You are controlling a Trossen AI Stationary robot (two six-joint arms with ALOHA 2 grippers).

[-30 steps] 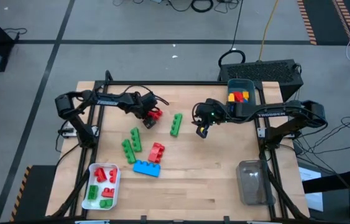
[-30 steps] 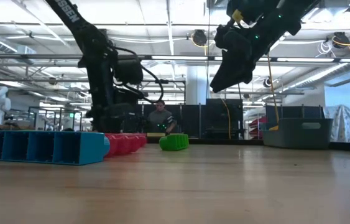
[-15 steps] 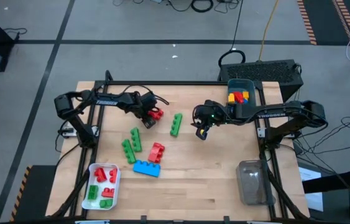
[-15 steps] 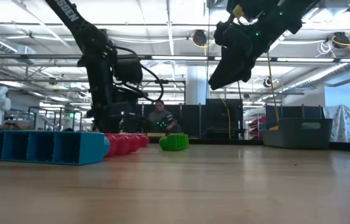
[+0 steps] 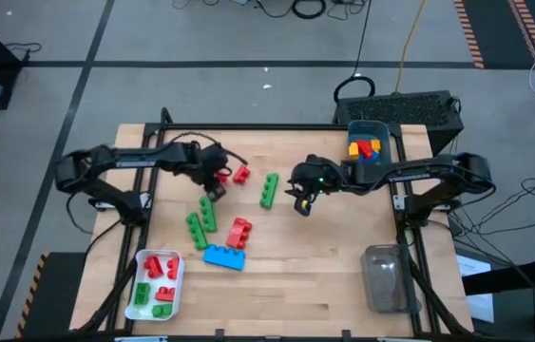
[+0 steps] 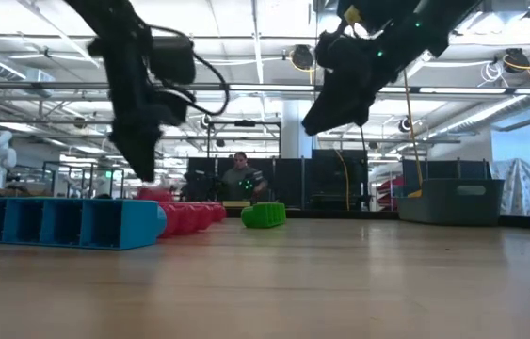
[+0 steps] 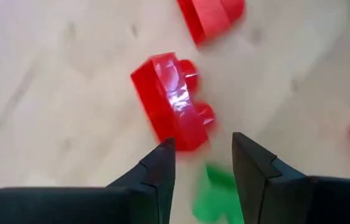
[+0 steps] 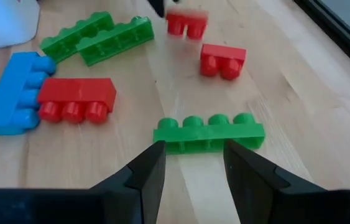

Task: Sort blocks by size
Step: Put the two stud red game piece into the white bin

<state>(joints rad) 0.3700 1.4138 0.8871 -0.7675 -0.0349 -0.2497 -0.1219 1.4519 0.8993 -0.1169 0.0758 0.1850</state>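
Pinching a red two-stud brick [image 7: 171, 99] by one end between its fingertips, the left hand [image 7: 201, 152] hangs clear of the bench [image 5: 324, 275], with most of the brick jutting out past the tips. A second red two-stud brick [image 5: 241, 175] lies on the wood just beside that hand, toward the middle of the bench, and two green bars [image 5: 200, 217] lie side by side close below it. The right hand [image 8: 193, 155] hovers above the bench's middle with its fingers spread and nothing between them. A green four-stud brick [image 8: 209, 134] lies flat just ahead of its tips, not touching them. Nearer the front edge, a red three-stud brick [image 5: 239, 231] touches a blue brick [image 5: 224, 256].
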